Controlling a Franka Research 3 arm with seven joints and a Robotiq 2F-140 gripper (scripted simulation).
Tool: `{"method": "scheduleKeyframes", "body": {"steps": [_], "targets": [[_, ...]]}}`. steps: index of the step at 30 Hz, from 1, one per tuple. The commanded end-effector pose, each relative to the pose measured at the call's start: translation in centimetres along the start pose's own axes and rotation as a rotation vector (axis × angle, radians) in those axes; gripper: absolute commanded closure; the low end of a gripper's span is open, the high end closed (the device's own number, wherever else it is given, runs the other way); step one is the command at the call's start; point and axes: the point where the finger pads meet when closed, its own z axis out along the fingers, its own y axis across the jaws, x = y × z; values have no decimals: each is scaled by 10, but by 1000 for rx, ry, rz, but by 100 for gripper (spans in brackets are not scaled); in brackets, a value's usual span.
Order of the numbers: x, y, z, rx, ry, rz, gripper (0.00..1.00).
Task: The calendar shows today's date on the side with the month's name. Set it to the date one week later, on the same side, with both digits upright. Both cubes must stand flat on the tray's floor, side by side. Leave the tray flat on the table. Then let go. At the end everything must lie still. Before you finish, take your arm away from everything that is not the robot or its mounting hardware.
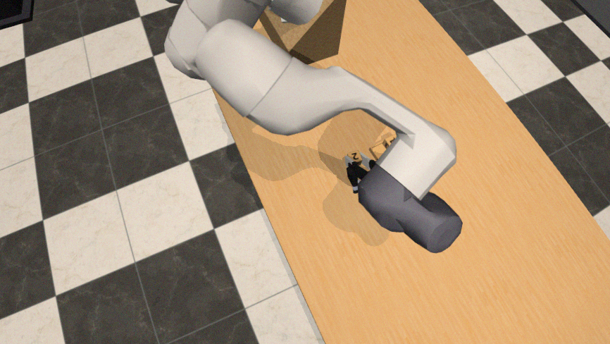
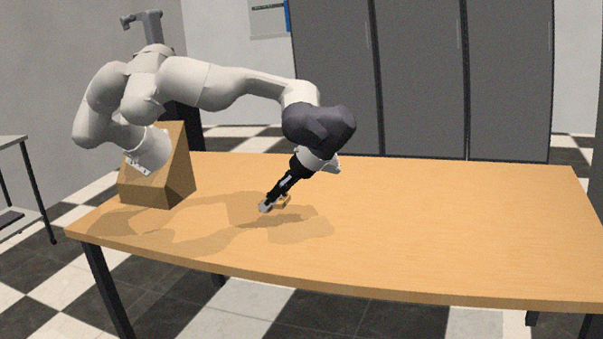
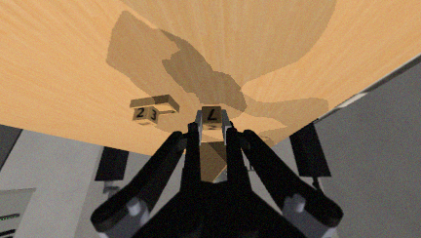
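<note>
My gripper (image 3: pixel 211 117) is shut on a small wooden date cube (image 3: pixel 211 115), which it holds a little above the table beside the tray. The face towards the wrist camera shows a mark like a 7. In the top view the same cube (image 1: pixel 353 156) shows a 2 on top. The wooden tray (image 3: pixel 156 103) lies flat on the table a short way off. The other cube (image 3: pixel 145 115) stands at the tray, with a 2 and a 3 on the faces I see. In the top view the arm hides most of the tray (image 1: pixel 381 146). The month's name is not readable.
A wooden wedge-shaped block (image 2: pixel 156 178) stands at the far left end of the table, under the arm's base. The table's long edge (image 1: pixel 272 239) runs close to the left of the gripper. Grey cabinets (image 2: pixel 429 45) stand behind the table.
</note>
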Motion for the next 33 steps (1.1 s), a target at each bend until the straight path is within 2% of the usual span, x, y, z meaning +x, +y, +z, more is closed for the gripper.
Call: {"method": "scheduleKeyframes", "body": {"steps": [1, 11, 33], "targets": [[7, 1, 4, 1, 5, -4, 83], [15, 1, 12, 1, 5, -4, 83], [18, 1, 15, 1, 5, -4, 83]]}}
